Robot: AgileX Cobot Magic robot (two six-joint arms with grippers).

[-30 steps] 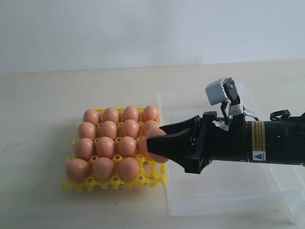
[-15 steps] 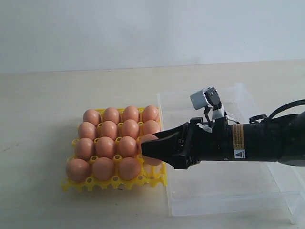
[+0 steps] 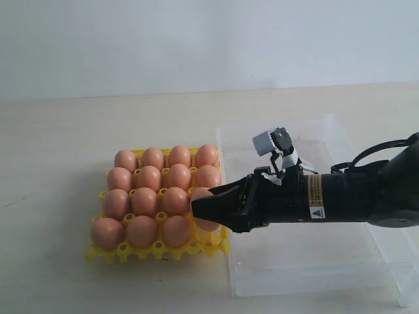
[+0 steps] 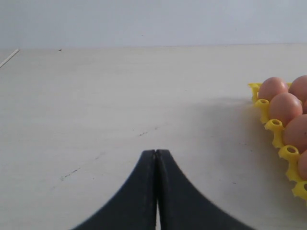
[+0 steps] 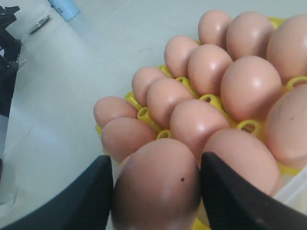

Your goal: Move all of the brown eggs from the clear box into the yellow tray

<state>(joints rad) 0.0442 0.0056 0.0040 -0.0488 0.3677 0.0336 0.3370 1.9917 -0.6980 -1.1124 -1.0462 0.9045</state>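
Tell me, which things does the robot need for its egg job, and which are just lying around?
For the job: brown eggs, yellow tray, clear box, right gripper holding an egg.
Just lying about: pale blue object, thin grey thing near it. The left gripper is shut and idle over the table.

Robot lab test bench, bare beige tabletop (image 3: 52, 144), plain white wall (image 3: 196, 39), black robot arm (image 3: 353, 196)

Bright, even, diffuse light; faint soft shadow beside the yellow tray (image 4: 265, 103).
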